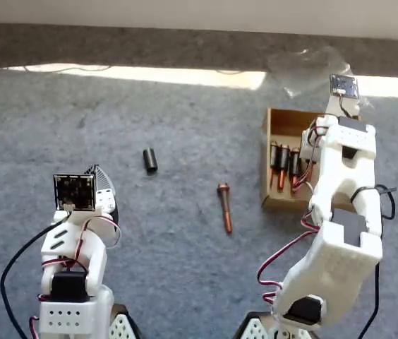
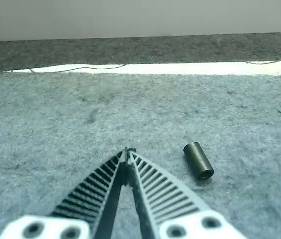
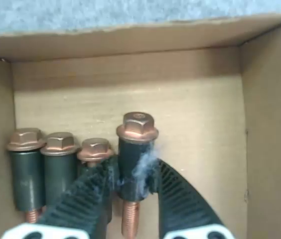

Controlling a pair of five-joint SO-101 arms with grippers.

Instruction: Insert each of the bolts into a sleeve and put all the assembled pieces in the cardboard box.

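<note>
A dark loose sleeve [image 1: 149,159] lies on the grey carpet, with a copper bolt [image 1: 224,206] lying to its right. In the left wrist view the sleeve [image 2: 199,160] lies a little ahead and to one side of my left gripper [image 2: 127,152], which is shut and empty well above the carpet. My right gripper [image 3: 134,167] is inside the cardboard box [image 3: 195,119], shut on an assembled piece [image 3: 137,149], a copper bolt in a dark sleeve. Three more assembled pieces [image 3: 58,164] lie side by side beside it. From above, the right arm [image 1: 340,176] covers part of the box [image 1: 267,141].
A crumpled clear plastic bag [image 1: 305,67] lies beyond the box near the carpet's far edge. A bright strip of floor [image 1: 149,73] runs along that edge. Open carpet stretches between the two arms around the loose bolt and sleeve.
</note>
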